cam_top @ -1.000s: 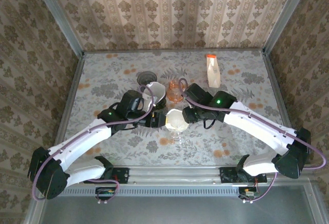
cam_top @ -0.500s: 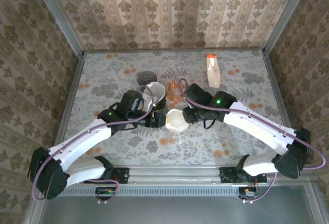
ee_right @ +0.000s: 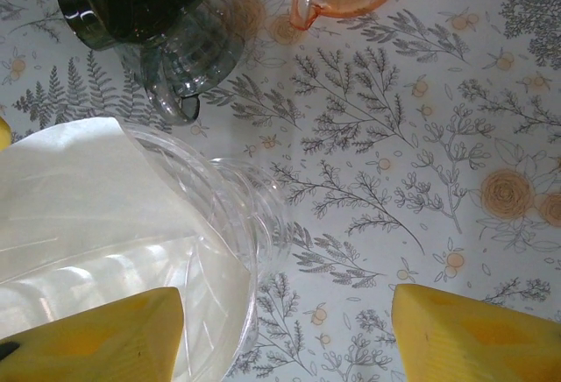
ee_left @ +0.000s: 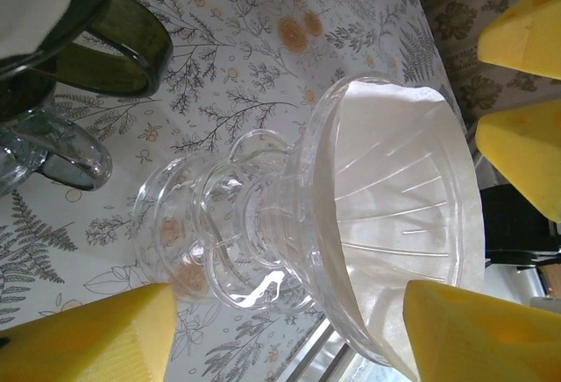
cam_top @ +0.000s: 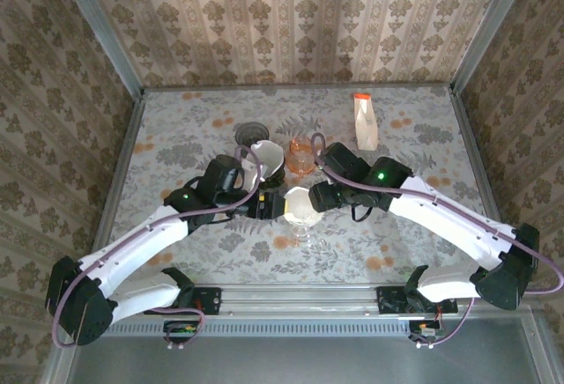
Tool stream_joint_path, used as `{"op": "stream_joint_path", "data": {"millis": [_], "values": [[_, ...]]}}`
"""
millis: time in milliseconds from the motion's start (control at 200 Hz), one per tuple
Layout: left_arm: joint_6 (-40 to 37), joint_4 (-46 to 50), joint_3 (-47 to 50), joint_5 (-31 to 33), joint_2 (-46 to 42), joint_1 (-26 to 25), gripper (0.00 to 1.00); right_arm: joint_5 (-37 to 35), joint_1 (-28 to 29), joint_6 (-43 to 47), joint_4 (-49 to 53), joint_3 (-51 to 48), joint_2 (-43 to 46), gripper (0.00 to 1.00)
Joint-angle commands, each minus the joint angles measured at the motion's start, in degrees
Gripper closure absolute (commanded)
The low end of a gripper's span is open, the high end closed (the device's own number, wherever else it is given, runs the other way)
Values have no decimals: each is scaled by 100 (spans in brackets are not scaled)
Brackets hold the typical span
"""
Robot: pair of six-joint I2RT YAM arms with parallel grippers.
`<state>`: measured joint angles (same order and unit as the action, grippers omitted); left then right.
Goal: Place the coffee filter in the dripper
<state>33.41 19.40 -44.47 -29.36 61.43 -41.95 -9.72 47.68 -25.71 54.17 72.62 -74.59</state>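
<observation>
A clear glass dripper (cam_top: pixel 304 236) stands at the middle of the table with the white coffee filter (cam_top: pixel 299 203) seated inside its cone. In the left wrist view the filter (ee_left: pixel 399 198) lines the ribbed dripper (ee_left: pixel 263 224). My left gripper (cam_top: pixel 270 207) is at the dripper's left side, and its yellow fingertips (ee_left: pixel 92 338) stand wide apart around the glass. My right gripper (cam_top: pixel 320 197) is open at the dripper's right rim, one pad (ee_right: pixel 96 338) over the cone (ee_right: pixel 210 259), gripping nothing.
A dark green dripper (cam_top: pixel 264 160) holding a white filter stands on a grey glass server (ee_right: pixel 188 58) just behind. A pink glass cup (cam_top: pixel 301 153) is beside it. A paper pouch (cam_top: pixel 365 121) stands at the back right, and a dark round coaster (cam_top: pixel 251 130) lies at the back left.
Both grippers' jaws have widened. The right gripper is still to the right of the dripper. The filter stays in the cone.
</observation>
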Motion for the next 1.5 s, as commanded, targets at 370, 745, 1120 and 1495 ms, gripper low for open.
{"op": "stream_joint_path", "data": {"millis": [370,745,1120,1495], "values": [[-89,411,-469,327,-770,261,15,-493,32,-92,90,-180,596,32],[406,356,481,862,-1864,489,5,-469,31,-616,-412,-1609,2031,31],[972,-28,1932,776,-1903,306,34,-470,31,-1155,-787,-2901,3083,31],[990,-1410,2280,907,-596,-407,73,-604,31,-1079,-908,-3123,3523,31]]}}
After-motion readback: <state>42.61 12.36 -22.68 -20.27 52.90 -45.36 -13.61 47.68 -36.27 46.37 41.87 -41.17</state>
